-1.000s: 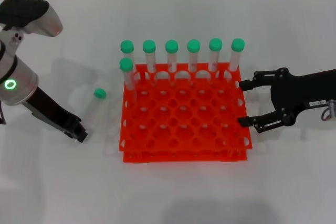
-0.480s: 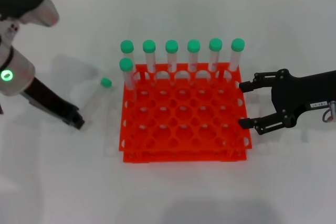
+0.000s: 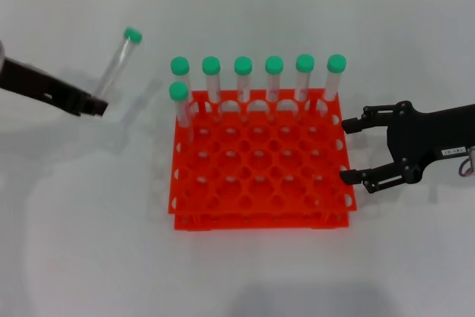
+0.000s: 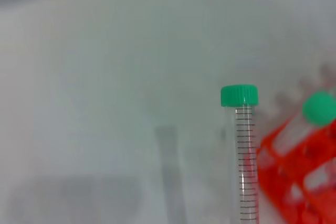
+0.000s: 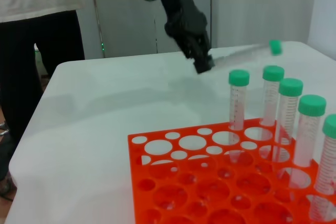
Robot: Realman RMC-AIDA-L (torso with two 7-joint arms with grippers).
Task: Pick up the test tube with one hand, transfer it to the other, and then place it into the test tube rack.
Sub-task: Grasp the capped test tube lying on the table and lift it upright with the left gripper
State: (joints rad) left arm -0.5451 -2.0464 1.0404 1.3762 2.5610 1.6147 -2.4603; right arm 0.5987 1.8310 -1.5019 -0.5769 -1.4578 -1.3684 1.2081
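Clear test tube [image 3: 117, 63] beyond rack [image 3: 260, 161] edge

Lab bench, orange test tube rack [image 3: 260, 168], green-capped tubes [image 3: 274, 79], white table [image 3: 237, 272]

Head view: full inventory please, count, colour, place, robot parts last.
Tube: 1, clear with green cap, held tilted above the table, left of the rack.
Racked tubes: 7, clear with green caps, upright; six along the rack's far row, one in the second row at the far left.
Rack: 1, orange-red, centre of the table, other holes vacant.
Table: 1, white.
Person: 1, white top and dark trousers, standing past the table's far side, seen only from the right wrist.
Left gripper: 1, black, raised at left, shut on the tube's lower end.
Right gripper: 1, black with white label, open beside the rack's right edge.
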